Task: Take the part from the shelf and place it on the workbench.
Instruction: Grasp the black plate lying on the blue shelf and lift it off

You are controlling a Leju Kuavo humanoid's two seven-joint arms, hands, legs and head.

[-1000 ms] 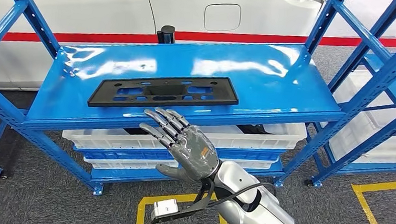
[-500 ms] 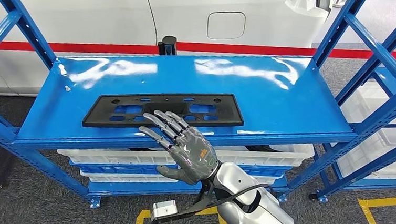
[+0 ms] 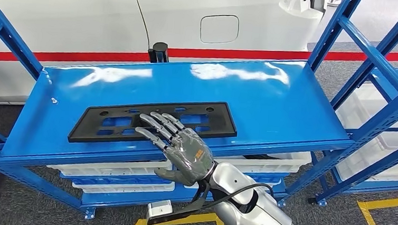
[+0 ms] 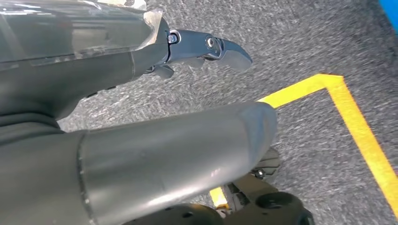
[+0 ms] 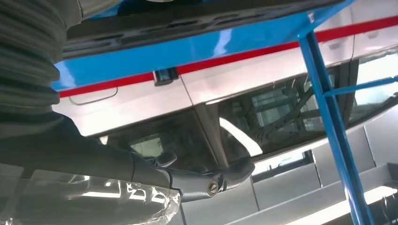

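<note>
Part (image 3: 154,121) lies flat on the shelf (image 3: 282,102), long axis running side to side, right under the right hand's (image 3: 181,148) spread, empty fingertips. Left hand (image 4: 141,154) hangs low, grip unclear.

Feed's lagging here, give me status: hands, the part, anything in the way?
Right robot hand open, fingers spread over the black part. Part lies flat on the blue shelf, not gripped. Left robot hand down by the floor, empty. No obstruction seen.

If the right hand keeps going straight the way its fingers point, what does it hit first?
Most likely the black part lying flat on the blue shelf. The right hand is open with its fingertips already over the part's front edge, though whether they touch it is unclear.
</note>
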